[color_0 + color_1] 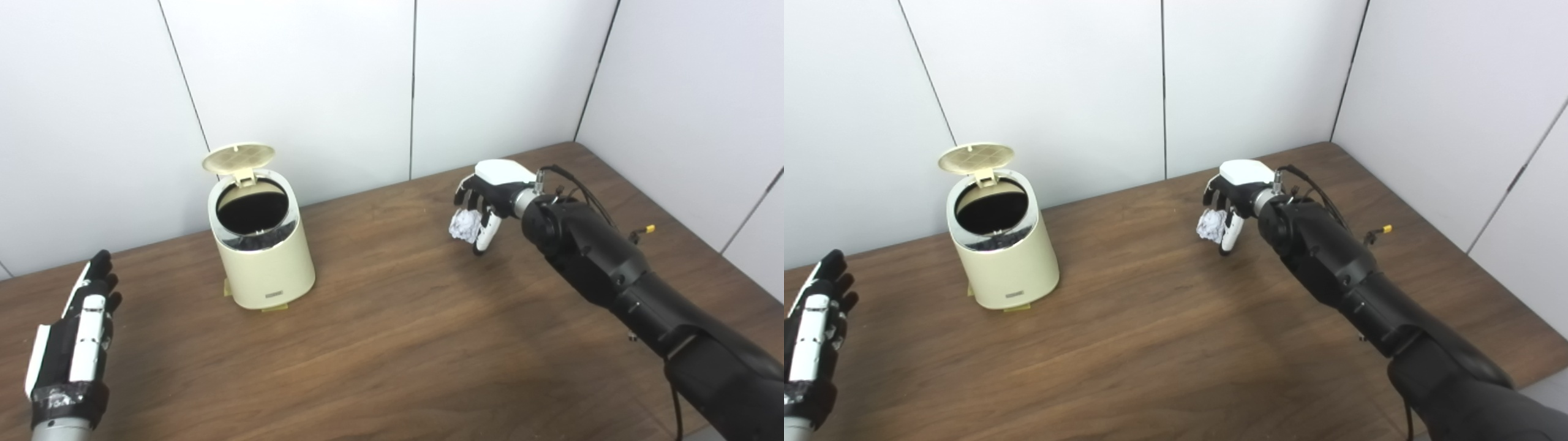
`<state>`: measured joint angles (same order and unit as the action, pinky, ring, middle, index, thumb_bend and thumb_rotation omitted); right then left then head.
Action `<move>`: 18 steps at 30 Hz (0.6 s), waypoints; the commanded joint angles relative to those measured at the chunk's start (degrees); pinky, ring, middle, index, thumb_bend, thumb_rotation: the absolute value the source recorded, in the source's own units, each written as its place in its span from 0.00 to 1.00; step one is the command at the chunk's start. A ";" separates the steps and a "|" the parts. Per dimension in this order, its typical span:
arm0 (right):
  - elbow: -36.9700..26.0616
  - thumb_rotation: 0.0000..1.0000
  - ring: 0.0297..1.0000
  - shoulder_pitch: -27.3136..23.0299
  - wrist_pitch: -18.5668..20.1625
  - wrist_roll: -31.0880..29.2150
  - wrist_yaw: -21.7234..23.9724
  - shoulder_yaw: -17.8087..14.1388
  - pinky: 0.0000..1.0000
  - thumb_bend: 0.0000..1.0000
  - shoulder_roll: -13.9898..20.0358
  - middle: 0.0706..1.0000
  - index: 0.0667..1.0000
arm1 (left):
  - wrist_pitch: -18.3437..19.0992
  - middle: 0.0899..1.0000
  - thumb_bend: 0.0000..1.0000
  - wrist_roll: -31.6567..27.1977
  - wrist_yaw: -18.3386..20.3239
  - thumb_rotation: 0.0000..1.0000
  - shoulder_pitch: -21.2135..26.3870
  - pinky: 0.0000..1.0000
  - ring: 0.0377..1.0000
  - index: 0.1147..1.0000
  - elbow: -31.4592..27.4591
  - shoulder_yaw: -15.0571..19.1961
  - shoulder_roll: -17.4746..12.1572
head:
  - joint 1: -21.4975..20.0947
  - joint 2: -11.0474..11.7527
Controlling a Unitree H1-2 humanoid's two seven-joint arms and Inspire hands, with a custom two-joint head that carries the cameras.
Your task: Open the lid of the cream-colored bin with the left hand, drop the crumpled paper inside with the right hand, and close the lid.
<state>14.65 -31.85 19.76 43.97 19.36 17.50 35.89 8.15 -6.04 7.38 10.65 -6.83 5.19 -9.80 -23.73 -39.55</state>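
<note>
Nearest, at the lower left: left hand (73,334) held still well above the wooden table (392,343), fingers extended and loosely apart, holding nothing, well apart from the bin.

Further in, left of centre: cream-colored bin (263,245) standing upright on the table, dark interior exposed. Lid (238,157) swung up and tipped back on its rear hinge, standing open unaided. Opening step, then, apparently complete.

Further still, to the right: right hand (487,202) at the end of a black arm reaching in from the lower right, fingers curled down around the crumpled paper (463,225). White wad on the tabletop between fingers and thumb that are still closing on it, not yet lifted. Paper well apart from the bin, off to its right.

Behind everything: plain white wall panels (306,79) meeting in a corner at the right.

Remaining, by this reckoning: lifting the paper and carrying it leftward over the open mouth, releasing it inside, then closing the lid. Roughly halfway through.
</note>
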 commanded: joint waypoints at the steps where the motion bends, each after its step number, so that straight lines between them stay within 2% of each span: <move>1: -1.09 0.10 0.55 -2.57 -1.44 0.19 -3.09 -1.44 0.58 0.59 0.47 0.59 0.49 | -0.98 1.00 0.39 -0.11 0.33 0.84 1.25 1.00 1.00 1.00 -2.79 -0.11 -1.02 | -0.02 -0.09; 2: -0.86 0.11 0.53 -2.37 -1.80 0.45 -4.30 -1.52 0.58 0.56 0.27 0.58 0.47 | -0.75 1.00 0.40 -0.17 0.20 0.84 1.15 1.00 1.00 1.00 -2.91 -0.02 -0.86 | -0.01 -0.24; 3: -0.79 0.04 0.47 -2.20 -2.07 0.75 -5.35 -1.50 0.56 0.53 0.08 0.53 0.45 | -0.53 1.00 0.40 -0.15 0.07 0.82 1.06 1.00 1.00 1.00 -3.01 0.04 -0.76 | -0.01 -0.24; 5: -0.72 0.01 0.45 -1.92 -2.33 1.18 -6.92 -1.49 0.55 0.52 -0.28 0.51 0.42 | -0.05 1.00 0.39 -0.21 -0.17 0.83 0.89 1.00 1.00 0.99 -3.41 0.15 -0.56 | 0.21 -0.24; 8: -0.35 0.00 0.41 -1.90 -1.66 3.17 -7.57 -0.44 0.47 0.52 -0.43 0.50 0.43 | 0.43 1.00 0.39 -0.92 -0.32 0.84 0.86 1.00 1.00 0.99 -3.87 0.52 -0.28 | 0.47 -0.33; 10: 0.04 0.00 0.41 -1.93 -1.42 4.86 -8.21 0.25 0.38 0.50 -0.47 0.50 0.42 | 0.75 1.00 0.39 -1.43 -0.32 0.82 0.84 1.00 1.00 0.99 -4.30 0.72 -0.09 | 0.51 -0.42; 18: -0.43 0.00 0.39 -2.11 -1.58 6.03 -9.11 -0.29 0.37 0.50 -1.47 0.48 0.43 | 1.19 1.00 0.41 -1.94 -0.17 0.81 0.78 1.00 1.00 0.98 -5.07 0.67 0.08 | 0.47 -0.44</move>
<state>15.98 -31.21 18.17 49.36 11.73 18.23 33.65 9.97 -7.10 7.32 9.72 -10.46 5.64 -9.44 -23.20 -39.99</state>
